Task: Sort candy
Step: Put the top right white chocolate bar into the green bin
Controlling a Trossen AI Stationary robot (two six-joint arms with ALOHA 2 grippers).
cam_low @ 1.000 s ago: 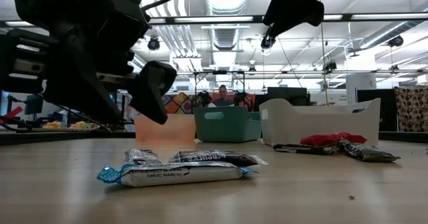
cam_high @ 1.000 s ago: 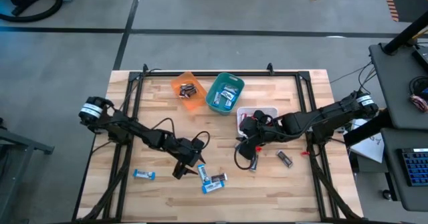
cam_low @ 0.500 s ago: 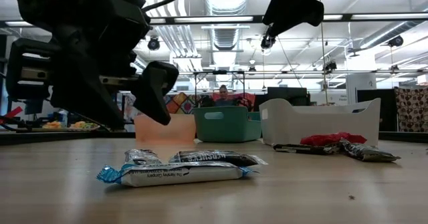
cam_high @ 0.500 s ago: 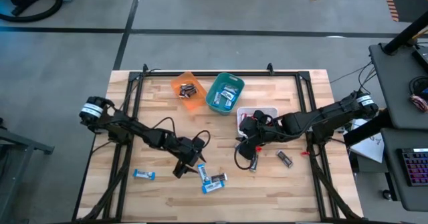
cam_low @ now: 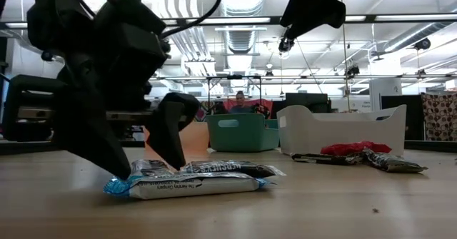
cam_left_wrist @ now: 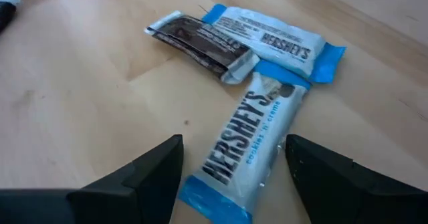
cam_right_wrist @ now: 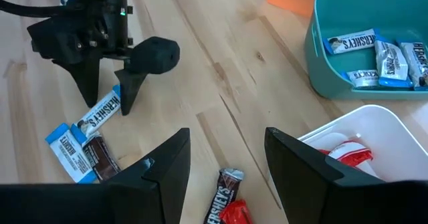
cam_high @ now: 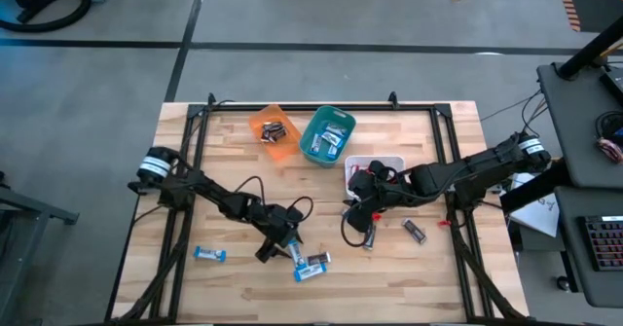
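Observation:
My left gripper (cam_left_wrist: 234,177) is open and low over the table. Its fingers stand on either side of the near end of a light blue-and-white candy bar (cam_left_wrist: 249,134) without touching it, which also shows in the low view (cam_low: 143,171). That bar lies flat, with its far end against another blue-and-white bar (cam_left_wrist: 274,42) and a dark brown bar (cam_left_wrist: 200,40). In the high view this gripper (cam_high: 277,243) is at the cluster (cam_high: 310,264). My right gripper (cam_right_wrist: 227,164) is open and hovers above a dark bar (cam_right_wrist: 224,190) and a red one (cam_right_wrist: 234,214), beside the white bin (cam_high: 387,161).
At the table's far side stand an orange bin (cam_high: 274,131) holding dark bars, a teal bin (cam_high: 327,136) holding blue-and-white bars and the white bin holding red ones. A lone blue-and-white bar (cam_high: 212,255) lies near the left; a dark bar (cam_high: 415,231) lies to the right.
My left gripper has moved down and a little toward the table's right and near edges. Its open fingers now reach table height on either side of the blue-and-white bar. The candy has not moved.

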